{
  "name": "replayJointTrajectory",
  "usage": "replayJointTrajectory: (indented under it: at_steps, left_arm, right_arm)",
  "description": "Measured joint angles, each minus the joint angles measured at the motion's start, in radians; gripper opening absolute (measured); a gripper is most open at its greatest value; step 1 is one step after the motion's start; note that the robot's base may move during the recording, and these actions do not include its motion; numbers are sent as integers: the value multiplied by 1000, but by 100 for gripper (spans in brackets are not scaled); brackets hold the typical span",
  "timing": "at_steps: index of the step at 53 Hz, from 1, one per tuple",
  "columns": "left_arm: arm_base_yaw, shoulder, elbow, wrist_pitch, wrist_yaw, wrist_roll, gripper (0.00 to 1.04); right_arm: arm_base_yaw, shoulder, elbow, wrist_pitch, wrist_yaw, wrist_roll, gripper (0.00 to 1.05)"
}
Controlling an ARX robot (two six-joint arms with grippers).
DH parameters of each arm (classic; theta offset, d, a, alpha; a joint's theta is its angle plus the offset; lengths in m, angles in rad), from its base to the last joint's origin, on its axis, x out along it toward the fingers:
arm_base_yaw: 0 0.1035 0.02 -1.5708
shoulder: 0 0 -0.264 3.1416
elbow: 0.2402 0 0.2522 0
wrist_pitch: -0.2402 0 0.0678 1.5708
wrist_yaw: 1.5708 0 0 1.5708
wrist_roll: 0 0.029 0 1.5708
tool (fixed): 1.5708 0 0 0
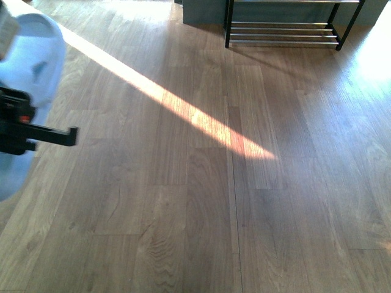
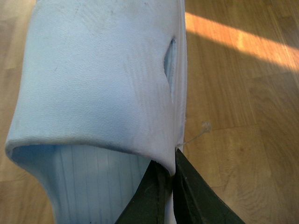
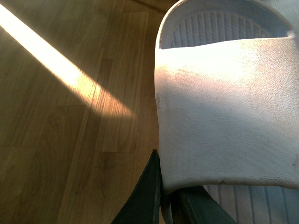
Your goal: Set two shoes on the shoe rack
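Left gripper point(image 2: 169, 191): black, closed narrowly on the side edge of the strap of the first pale blue slide point(image 2: 103, 79), with one finger on each face of the strap. In the front view it is seen at the far left edge, the slide carried on it.

Right gripper point(image 3: 170, 198): black, closed narrowly in the same way on the strap edge of the second pale blue slide point(image 3: 224, 112). It is outside the front view.

Floor point(image 1: 201, 213): brown wood-grain planks filling most of every view. It is crossed diagonally by a bright band of sunlight point(image 1: 195, 116), which is also seen in both wrist views.

Shoe rack point(image 1: 284, 27): stood on the floor at the far end, right of centre in the front view. Only its lower part is shown, with black metal side frames and a low shelf of thin chrome rods. It is well apart from the first slide.

First pale blue slide, further detail: a broad textured strap over a footbed with fine lengthwise ribs. Its sole is clear of the floor.

Second pale blue slide, further detail: a broad pebbled strap, brightly lit along its upper part, with a grooved footbed and raised rim visible beyond it.

Slit point(image 2: 170, 70): a narrow opening in the first slide's strap, near the gripped edge.

Thread point(image 2: 198, 133): a thin pale fibre standing out from that same strap edge, just beside the left gripper.
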Motion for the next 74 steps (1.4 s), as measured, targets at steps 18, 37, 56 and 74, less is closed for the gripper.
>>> replayJointTrajectory:
  at_steps: [18,37,56,74]
  left_arm:
    - [9,-228,-65,-82,-28,7,2]
    - [9,-228,-66,-83,-28,8,2]
    - [10,-228,-66,-83,-28,8,2]
    - [10,-228,-66,-84,-27,8,2]
  right_arm:
    - [0,0,0,0,0,0,1]
    - [0,0,0,0,0,0,1]
    - [0,0,0,0,0,0,1]
    - [0,0,0,0,0,0,1]
